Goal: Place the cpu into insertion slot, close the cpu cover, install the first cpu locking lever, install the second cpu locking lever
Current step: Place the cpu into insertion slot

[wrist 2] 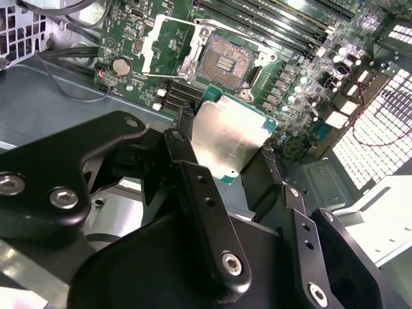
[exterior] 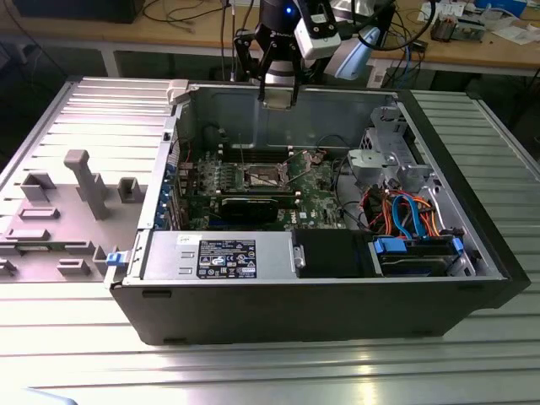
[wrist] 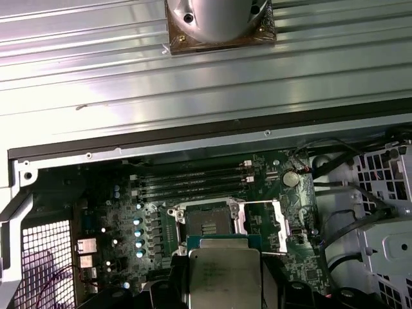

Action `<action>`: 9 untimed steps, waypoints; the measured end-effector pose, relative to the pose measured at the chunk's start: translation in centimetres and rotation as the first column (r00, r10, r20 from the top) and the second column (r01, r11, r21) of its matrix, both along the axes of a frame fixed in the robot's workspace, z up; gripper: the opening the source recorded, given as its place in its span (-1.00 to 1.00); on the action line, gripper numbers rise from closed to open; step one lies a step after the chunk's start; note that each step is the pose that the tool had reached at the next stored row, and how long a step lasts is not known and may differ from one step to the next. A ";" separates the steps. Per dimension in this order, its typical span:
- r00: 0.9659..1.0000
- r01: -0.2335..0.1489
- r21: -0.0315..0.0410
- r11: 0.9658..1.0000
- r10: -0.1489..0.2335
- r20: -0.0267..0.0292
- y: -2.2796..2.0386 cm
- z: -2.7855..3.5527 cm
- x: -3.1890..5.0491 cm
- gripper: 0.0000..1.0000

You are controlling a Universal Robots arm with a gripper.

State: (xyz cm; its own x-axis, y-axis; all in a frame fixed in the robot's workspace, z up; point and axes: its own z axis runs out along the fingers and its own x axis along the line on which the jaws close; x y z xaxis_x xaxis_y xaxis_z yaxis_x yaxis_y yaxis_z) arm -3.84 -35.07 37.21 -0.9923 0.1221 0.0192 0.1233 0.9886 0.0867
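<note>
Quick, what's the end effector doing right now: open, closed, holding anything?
End effector: shut on the cpu, gripped by its edges, not yet in the insertion slot.

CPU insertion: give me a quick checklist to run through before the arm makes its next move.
1. Grip on the cpu: ok, the gripper is shut on two opposite edges.
2. insertion slot free: ok, nothing lies in it.
3. cpu cover out of the way: ok, swung open beside the slot.
4. cpu seated: not ok, it is held apart from the slot, above the circuit board.
5. cpu corner matched to the slot: cannot tell.
</note>
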 end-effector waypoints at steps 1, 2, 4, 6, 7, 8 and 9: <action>1.000 0.000 0.000 1.000 0.000 0.000 0.00 0.00 0.00 0.08; 1.000 0.000 0.000 1.000 0.000 0.000 0.00 0.00 0.00 0.08; 1.000 0.000 0.000 1.000 0.000 0.000 0.00 0.00 0.00 0.08; 1.000 0.002 0.000 1.000 -0.002 0.000 0.00 0.00 0.00 0.08; 1.000 0.006 0.000 1.000 -0.006 0.000 0.00 0.00 0.00 0.08; 1.000 0.014 0.000 1.000 -0.014 0.000 0.00 -0.01 0.00 0.08; 1.000 0.022 0.000 1.000 -0.022 0.000 0.00 -0.01 0.00 0.08</action>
State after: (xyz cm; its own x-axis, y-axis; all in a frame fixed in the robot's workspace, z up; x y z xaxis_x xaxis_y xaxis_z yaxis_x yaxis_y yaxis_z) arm -3.83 -35.07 37.20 -0.9893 0.1443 0.0192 0.1454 0.9856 0.0867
